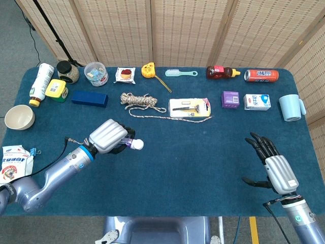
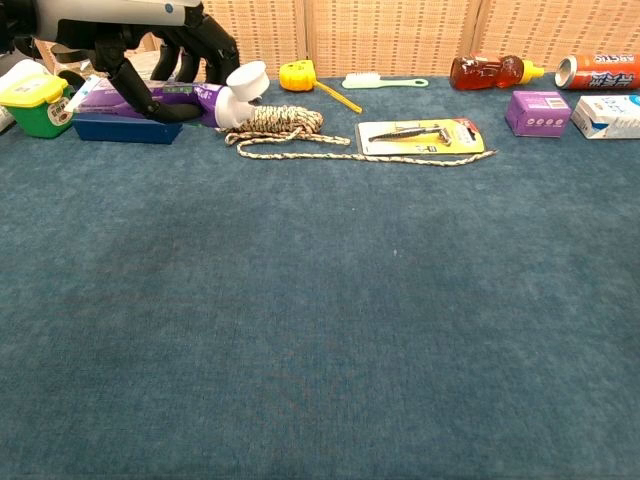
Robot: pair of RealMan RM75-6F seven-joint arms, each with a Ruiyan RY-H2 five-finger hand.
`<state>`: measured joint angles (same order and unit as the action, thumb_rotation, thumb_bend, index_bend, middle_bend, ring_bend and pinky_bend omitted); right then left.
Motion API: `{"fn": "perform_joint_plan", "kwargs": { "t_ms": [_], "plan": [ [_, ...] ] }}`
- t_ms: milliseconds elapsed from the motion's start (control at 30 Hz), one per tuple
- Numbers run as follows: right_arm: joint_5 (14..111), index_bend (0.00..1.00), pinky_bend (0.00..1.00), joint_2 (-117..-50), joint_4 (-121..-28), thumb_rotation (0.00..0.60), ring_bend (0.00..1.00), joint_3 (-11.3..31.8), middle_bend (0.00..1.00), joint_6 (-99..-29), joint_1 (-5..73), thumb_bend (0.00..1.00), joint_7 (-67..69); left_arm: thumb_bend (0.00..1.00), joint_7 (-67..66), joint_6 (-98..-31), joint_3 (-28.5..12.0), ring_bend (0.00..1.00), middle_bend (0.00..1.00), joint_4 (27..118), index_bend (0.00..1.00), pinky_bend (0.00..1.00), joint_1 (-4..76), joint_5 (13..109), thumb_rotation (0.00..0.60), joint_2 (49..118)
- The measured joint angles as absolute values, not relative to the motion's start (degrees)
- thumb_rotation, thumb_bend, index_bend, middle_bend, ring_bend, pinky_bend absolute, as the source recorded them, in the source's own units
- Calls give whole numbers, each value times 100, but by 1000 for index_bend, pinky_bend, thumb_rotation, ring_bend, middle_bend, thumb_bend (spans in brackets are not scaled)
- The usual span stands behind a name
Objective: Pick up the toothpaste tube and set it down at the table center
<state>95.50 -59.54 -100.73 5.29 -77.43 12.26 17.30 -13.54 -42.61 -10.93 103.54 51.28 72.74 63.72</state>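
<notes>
My left hand [image 1: 108, 137] grips a purple toothpaste tube with a white cap [image 1: 136, 145], held in the air over the left half of the blue table. In the chest view the same hand [image 2: 135, 25] is at the top left, with the tube [image 2: 160, 97] lying level and its cap [image 2: 242, 87] pointing right. My right hand [image 1: 271, 165] hovers open over the table's near right part, fingers spread and holding nothing; the chest view does not show it.
A coiled rope [image 1: 138, 101], a packaged razor [image 1: 190, 107] and a blue box [image 1: 89, 97] lie just beyond the tube. Further back and right are a purple box [image 1: 230, 98], a soda can [image 1: 261, 75] and a pale blue mug [image 1: 291, 107]. A bowl [image 1: 19, 117] sits at the left.
</notes>
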Motion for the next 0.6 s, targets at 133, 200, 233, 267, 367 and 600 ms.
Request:
{"fn": "perform_joint_plan", "kwargs": {
  "t_ms": [133,200,233,267,367,600],
  "plan": [
    [9724,82,0,-6028,-9984,600,0,487,0,-7558,1459,0,1937,1000,-1637,-4123,-1127,578,517,10417,625,628,5340,7083,600,6377],
    [9803,90,0,-6074,-9927,600,0,468,0,-7506,1567,0,2030,1000,-1814,-4068,-1141,578,517,10446,624,628,5461,6924,600,6381],
    [9822,96,0,-6087,-9907,600,0,461,0,-7489,1602,0,2051,1000,-1888,-4053,-1148,578,517,10458,623,628,5506,6851,600,6384],
    [9845,99,0,-6103,-9899,600,0,453,0,-7461,1650,0,2070,1000,-1951,-4041,-1156,578,517,10471,623,628,5549,6771,600,6387],
    [9884,107,0,-6144,-9881,600,0,431,0,-7376,1768,0,2088,1000,-2053,-3986,-1180,577,517,10517,624,628,5689,6461,600,6392],
    [9922,112,0,-6306,-9806,600,0,423,0,-7235,2027,0,2105,1000,-2338,-3840,-1165,577,517,10533,624,628,6109,5819,600,6443]
  ]
}}
